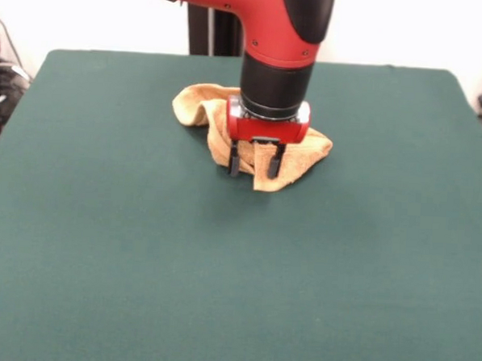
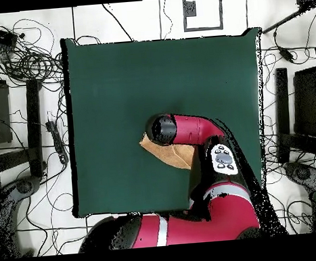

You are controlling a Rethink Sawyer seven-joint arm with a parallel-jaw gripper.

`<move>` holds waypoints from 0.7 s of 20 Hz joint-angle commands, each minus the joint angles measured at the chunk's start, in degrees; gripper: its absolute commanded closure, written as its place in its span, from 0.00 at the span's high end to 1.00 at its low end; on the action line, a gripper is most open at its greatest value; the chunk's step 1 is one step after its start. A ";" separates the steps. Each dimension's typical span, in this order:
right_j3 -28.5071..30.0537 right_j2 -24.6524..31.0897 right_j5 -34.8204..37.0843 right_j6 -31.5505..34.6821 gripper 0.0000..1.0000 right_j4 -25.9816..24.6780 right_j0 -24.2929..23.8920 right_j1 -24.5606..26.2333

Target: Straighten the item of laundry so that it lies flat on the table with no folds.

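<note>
The item of laundry (image 1: 198, 104) is a small golden yellow-orange towel, bunched up with folds at the far middle of the green table (image 1: 100, 238). My gripper (image 1: 256, 160) points straight down over the towel's near edge. Its two black fingers (image 1: 234, 159) stand apart, open, with their tips at the cloth; a flap of towel shows between them. In the overhead view the arm's wrist (image 2: 165, 130) hides the gripper, and only part of the towel (image 2: 164, 152) shows beside it on the table (image 2: 149, 75).
The red arm (image 2: 209, 142) reaches in over the table's robot-side half. Cables (image 2: 26, 65) and dark stands (image 2: 35, 125) lie on the floor around the table. A black post (image 1: 209, 21) stands behind the table's far edge.
</note>
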 commanded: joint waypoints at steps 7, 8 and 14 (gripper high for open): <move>1.51 3.39 4.87 7.23 1.00 0.41 1.89 2.20; 1.47 3.38 4.83 7.22 1.00 0.39 1.89 2.22; 1.33 3.32 5.20 7.37 1.00 0.56 2.00 2.16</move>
